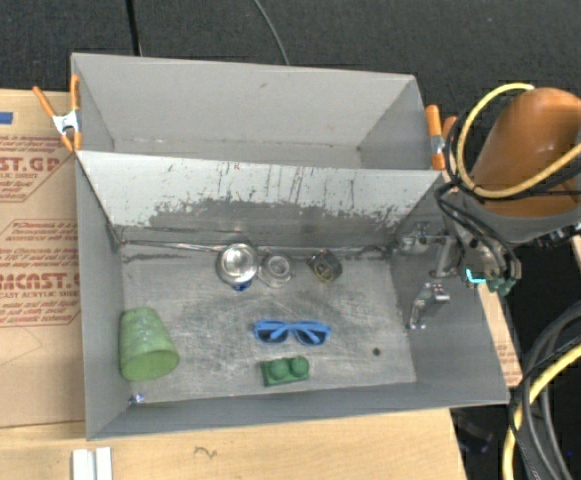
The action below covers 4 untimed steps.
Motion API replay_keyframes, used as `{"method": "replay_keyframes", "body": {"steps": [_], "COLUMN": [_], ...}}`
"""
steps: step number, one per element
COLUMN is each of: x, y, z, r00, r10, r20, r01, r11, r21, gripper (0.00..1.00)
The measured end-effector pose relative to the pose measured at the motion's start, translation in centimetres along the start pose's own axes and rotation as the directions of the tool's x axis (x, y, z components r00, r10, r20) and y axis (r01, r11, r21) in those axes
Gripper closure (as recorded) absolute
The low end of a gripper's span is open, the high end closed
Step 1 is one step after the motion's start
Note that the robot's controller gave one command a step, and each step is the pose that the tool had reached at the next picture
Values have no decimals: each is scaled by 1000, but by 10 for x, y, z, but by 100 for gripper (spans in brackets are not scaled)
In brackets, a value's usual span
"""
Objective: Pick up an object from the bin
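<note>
In the grey metal bin (250,108), at the far left of the floor, a pale green plastic cup (148,345) lies on its side near the front left corner. To its right, close to the back wall, a silver drinks can (237,265) stands with its top toward the camera. Just beside the can is a small clear round piece (276,268), perhaps a lid or cap.

Toward the front, a small green block (285,370) with a bumpy top rests on the floor. Blue sunglasses (292,332) lie flat just behind it, apart from it. Back in the row by the wall, a dark round object (323,265) sits to the right of the clear piece, and its kind is hard to make out. Further right there is a tiny dark speck (375,350) on bare metal.

The gripper (420,320) hangs at the right side of the bin, over bare floor close to the right wall, well apart from the sunglasses and the dark round object. No object is seen in the claw, and whether it is open or closed cannot be told here. Above it sit the arm's orange cover (530,148) and yellow cables (470,133).
</note>
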<state>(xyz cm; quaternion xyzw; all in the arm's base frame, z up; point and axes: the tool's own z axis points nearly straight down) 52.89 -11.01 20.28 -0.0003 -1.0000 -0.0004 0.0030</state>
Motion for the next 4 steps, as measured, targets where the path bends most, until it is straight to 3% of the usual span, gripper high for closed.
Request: {"method": "replay_keyframes", "body": {"steps": [1, 2, 3, 4], "x": [39, 9, 9, -26], "y": [59, 133, 131, 50], "z": [56, 130, 128, -6], "r00": [1000, 924, 925, 839], "r10": [1, -381, -380, -544], "r20": [-3, 7, 2, 12], "r01": [-1, 381, 380, 543], "r11": [1000, 924, 925, 839], "r21": [-3, 3, 3, 11], "gripper": [0, 0, 100, 100]}}
